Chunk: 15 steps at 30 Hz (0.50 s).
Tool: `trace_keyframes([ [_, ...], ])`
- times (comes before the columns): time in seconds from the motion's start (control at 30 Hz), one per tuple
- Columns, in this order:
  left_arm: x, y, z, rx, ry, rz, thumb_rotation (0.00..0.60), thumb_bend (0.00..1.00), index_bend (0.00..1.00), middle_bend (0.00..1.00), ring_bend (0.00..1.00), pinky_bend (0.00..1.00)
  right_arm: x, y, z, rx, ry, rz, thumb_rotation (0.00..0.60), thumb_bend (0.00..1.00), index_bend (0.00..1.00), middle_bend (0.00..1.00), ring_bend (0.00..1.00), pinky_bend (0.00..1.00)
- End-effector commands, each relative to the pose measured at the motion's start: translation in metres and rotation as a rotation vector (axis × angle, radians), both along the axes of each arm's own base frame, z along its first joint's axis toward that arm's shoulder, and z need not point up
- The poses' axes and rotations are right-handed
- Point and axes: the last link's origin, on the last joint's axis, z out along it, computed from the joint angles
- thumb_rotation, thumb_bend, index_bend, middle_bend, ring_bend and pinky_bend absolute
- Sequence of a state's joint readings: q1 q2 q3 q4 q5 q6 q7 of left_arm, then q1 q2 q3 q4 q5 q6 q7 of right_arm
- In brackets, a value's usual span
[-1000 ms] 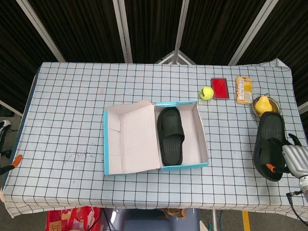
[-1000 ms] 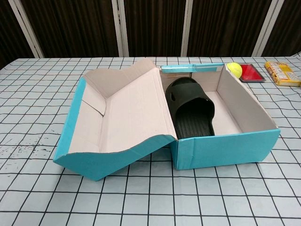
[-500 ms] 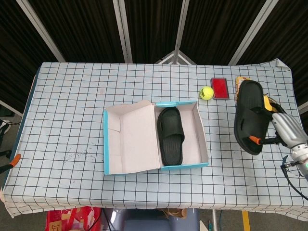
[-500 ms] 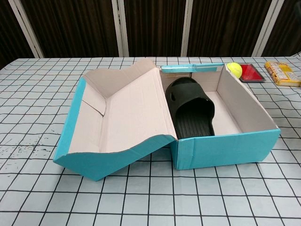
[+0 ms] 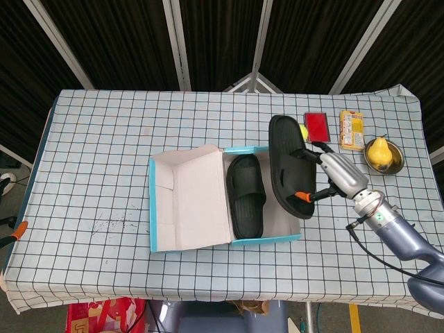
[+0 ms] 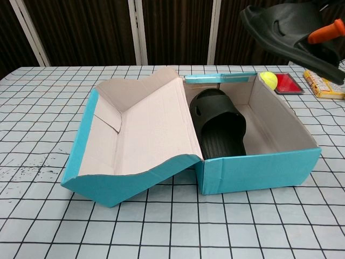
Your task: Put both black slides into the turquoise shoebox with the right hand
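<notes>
The turquoise shoebox [image 5: 161,239] [image 6: 253,170] stands open mid-table, its lid folded out to the left. One black slide [image 5: 246,194] [image 6: 220,125] lies inside the box, against its left side. My right hand [image 5: 335,175] grips the second black slide [image 5: 286,165] [image 6: 291,32] and holds it in the air over the box's right wall. An orange fingertip [image 5: 300,195] [image 6: 325,32] presses on the slide's strap. The left hand is at the left edge of the head view.
Behind the box on the right lie a yellow tennis ball [image 6: 268,80], a red flat case [image 5: 318,125] [image 6: 288,83] and a yellow snack pack [image 5: 351,130] [image 6: 323,83]. A pear sits in a metal bowl [image 5: 381,152] at the far right.
The right hand has carried the second slide up off the table's right edge and leftward, until it hangs over the box's right side. It has come into the chest view.
</notes>
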<state>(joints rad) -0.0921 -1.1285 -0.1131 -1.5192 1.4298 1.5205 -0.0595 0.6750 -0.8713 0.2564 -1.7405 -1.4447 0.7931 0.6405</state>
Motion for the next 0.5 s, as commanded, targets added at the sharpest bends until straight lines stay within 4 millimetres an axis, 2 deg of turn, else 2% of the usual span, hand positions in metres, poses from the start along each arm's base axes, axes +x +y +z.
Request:
trace_keyframes([
  [0.03,-0.001,0.0,0.0,0.0,0.0,0.002,0.6,0.31,0.01,0.0,0.0,0.0,0.007,0.004,-0.02,0.044,-0.021,0.038,0.6,0.38,0.29,0.46,0.41,0.0],
  [0.3,0.0,0.002,-0.003,-0.007,0.006,0.002,0.6,0.31,0.01,0.0,0.0,0.0,0.006,0.009,-0.047,0.07,-0.098,0.029,0.6,0.38,0.29,0.46,0.41,0.0],
  [0.5,0.0,0.001,-0.002,-0.003,0.007,0.004,0.6,0.31,0.01,0.0,0.0,0.0,0.009,0.008,-0.059,0.064,-0.126,0.038,0.6,0.38,0.29,0.46,0.41,0.0],
])
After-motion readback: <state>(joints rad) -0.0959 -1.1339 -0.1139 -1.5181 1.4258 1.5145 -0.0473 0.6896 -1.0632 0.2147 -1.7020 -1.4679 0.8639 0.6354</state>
